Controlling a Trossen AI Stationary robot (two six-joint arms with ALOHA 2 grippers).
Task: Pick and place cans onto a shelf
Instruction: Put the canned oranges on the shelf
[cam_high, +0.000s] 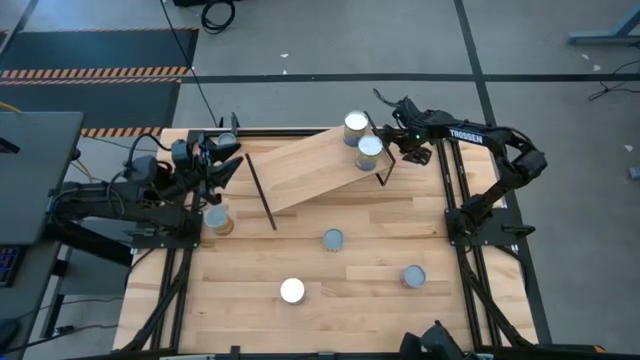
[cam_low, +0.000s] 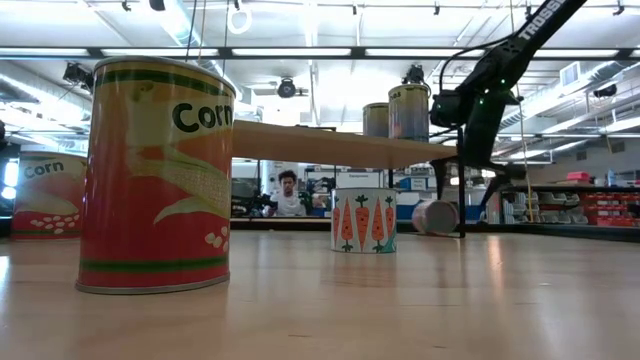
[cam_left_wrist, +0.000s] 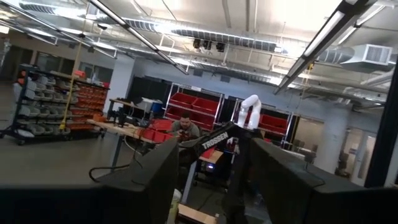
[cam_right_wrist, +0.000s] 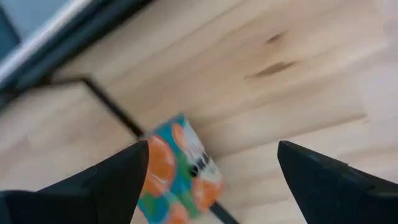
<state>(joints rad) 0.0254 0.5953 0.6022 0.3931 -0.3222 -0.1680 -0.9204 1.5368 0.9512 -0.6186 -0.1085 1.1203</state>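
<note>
High view shows your right gripper (cam_high: 392, 148), fingers spread, beside two cans (cam_high: 369, 151) on the shelf (cam_high: 305, 170). That placing looks done; you fetch a table can (cam_high: 332, 240) next.

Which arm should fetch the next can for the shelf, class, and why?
Probably the right. The left gripper hangs open but high above a can at the table's left edge. The right gripper, open, hovers at the shelf, by the two cans already placed, close to a loose one by the shelf's leg.
</note>
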